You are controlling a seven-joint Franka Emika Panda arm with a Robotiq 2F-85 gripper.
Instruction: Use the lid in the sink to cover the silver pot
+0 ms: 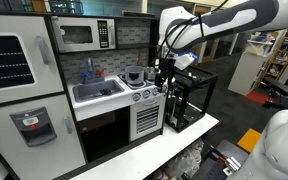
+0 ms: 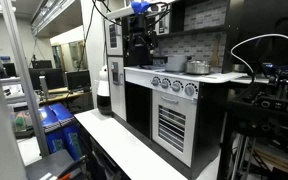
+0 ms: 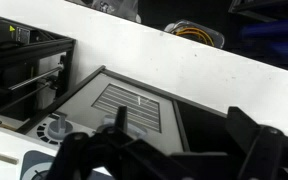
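The sink [image 1: 94, 94] is the light-grey basin in the white toy kitchen, with a small faucet [image 1: 89, 68] behind it. Something dark lies in it, but I cannot make out a lid. The silver pot [image 1: 136, 75] stands on the stove to the right of the sink and also shows in an exterior view [image 2: 198, 66]. My gripper [image 1: 164, 78] hangs at the stove's right front edge, right of the pot and apart from it; it also shows in an exterior view [image 2: 142, 50]. In the wrist view the gripper [image 3: 179, 128] is open and empty, above the oven door [image 3: 124, 105].
A black frame rack [image 1: 189, 95] stands close to the right of the kitchen. A toy microwave [image 1: 82, 35] sits above the sink. Stove knobs [image 3: 56, 128] line the front. The kitchen stands on a white table [image 1: 174, 140].
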